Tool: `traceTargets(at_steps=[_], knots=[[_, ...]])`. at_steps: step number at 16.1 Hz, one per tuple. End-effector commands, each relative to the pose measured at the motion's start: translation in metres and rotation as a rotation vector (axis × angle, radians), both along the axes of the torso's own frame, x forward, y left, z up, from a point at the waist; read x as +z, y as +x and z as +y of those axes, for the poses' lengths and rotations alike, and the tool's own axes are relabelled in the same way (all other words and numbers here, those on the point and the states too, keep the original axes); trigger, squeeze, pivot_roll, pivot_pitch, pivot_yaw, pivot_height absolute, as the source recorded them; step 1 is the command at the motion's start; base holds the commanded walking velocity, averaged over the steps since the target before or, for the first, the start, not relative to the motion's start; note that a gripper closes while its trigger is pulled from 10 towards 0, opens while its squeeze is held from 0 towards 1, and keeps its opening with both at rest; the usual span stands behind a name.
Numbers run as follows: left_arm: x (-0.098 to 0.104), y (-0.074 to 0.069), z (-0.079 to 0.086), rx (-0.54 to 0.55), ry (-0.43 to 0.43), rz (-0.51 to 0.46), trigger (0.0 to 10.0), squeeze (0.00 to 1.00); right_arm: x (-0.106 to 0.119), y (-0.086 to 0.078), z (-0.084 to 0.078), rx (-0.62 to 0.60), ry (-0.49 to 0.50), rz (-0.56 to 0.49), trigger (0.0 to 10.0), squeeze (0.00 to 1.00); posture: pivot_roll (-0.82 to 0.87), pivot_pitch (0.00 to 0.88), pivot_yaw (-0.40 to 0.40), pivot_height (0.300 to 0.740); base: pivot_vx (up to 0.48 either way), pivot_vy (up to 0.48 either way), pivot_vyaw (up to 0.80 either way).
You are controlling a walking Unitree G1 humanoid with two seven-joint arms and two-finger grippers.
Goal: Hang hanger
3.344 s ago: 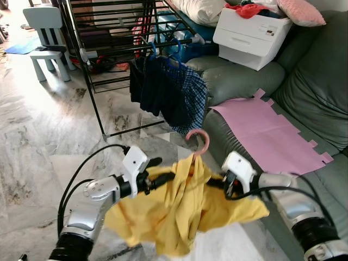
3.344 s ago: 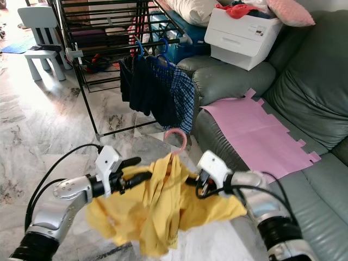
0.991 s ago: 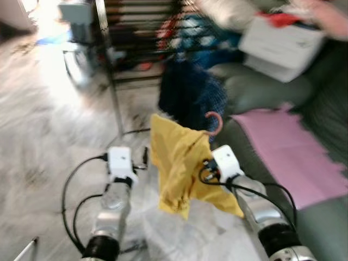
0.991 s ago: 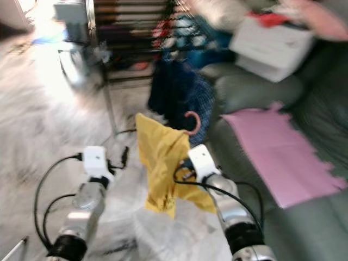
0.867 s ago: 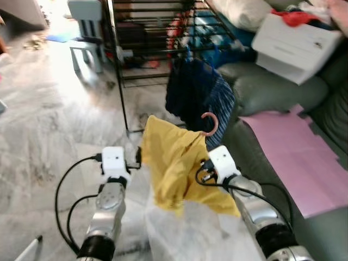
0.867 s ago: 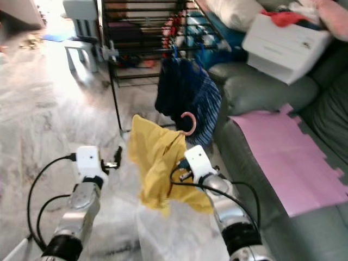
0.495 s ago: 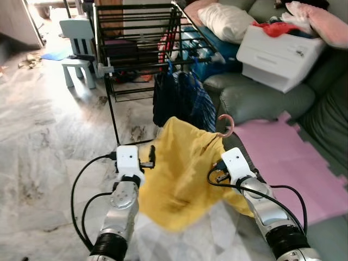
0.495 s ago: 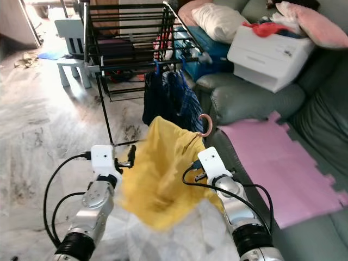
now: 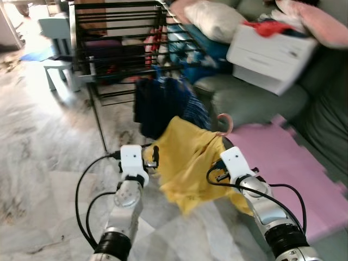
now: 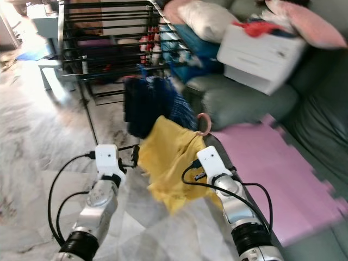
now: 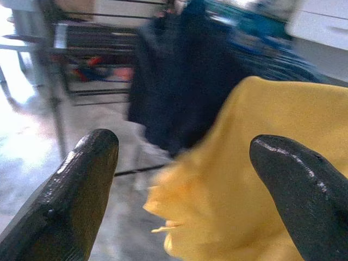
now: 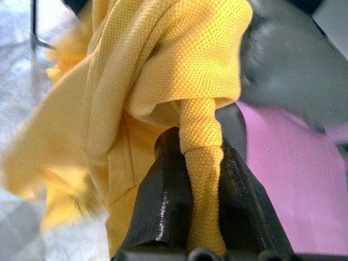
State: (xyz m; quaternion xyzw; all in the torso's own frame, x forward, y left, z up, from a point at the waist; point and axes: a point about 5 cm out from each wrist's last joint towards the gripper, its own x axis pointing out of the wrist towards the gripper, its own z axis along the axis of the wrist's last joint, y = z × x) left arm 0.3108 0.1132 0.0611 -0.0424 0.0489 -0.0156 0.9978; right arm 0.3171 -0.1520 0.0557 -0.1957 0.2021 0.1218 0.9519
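— Why is the yellow shirt [image 9: 187, 166] carried up in the air like that?

— So the pink hanger hook [image 9: 225, 123] poking out of its collar stays upright and free. The right gripper [image 12: 204, 163] has its two fingers pressed together on a bunched fold of the yellow cloth, seemingly with the hanger's arm inside it, so the garment drapes down off the grip, over the marble floor [image 9: 38, 163], and the hook stands above the wrist.

— And the other arm?

— The left gripper [image 11: 185, 179] is spread wide, holding nothing. It sits just beside the shirt's left edge (one fingertip [image 11: 81, 179] and the other frame the cloth without touching it, as far as I can see). My guess is that it stands ready to steady the fabric if it swings.

— Where does the hanger have to go?

— Onto the black drying rack [image 9: 117, 32] ahead. Dark clothes [image 9: 157, 106] already hang from blue hangers on the rail at its near right corner, close to the arm of the grey sofa [image 9: 244, 103]. The hook is still well short of that rail.

— So what is left?

— Judging from this, the approach and the hooking itself. The hook's open side must face the rail, and the hanging clothes crowd that corner, so it could catch on them.
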Motion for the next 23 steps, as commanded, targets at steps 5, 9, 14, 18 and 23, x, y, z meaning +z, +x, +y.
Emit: traceTargets(at_steps=[5,9,14,18,23], knots=[[-0.005,-0.001,0.017,0.051,0.036,0.033,10.0,0.00,0.012,0.005,0.020,0.049,0.039,-0.049,10.0,0.00,0.03,0.000,-0.043,0.740,0.113,0.406,0.66],[-0.004,-0.001,0.013,0.039,0.057,0.029,10.0,0.00,0.011,0.006,0.015,0.018,0.015,-0.043,10.0,0.00,0.03,0.000,-0.044,0.740,0.000,0.319,0.00],[-0.001,-0.003,-0.005,-0.070,-0.014,0.012,10.0,0.00,0.009,0.009,0.003,-0.106,0.020,-0.037,10.0,0.00,0.03,0.000,-0.046,0.740,0.000,0.000,0.00],[-0.001,-0.003,-0.004,-0.072,0.001,0.005,10.0,0.00,0.010,0.011,-0.001,-0.149,0.043,-0.026,10.0,0.00,0.03,0.000,-0.047,0.740,0.408,0.000,-0.11],[-0.001,-0.003,-0.003,-0.074,-0.014,0.015,10.0,0.00,0.010,0.011,0.001,-0.149,0.035,-0.029,10.0,0.00,0.03,0.000,-0.046,0.740,0.455,0.000,0.00]])
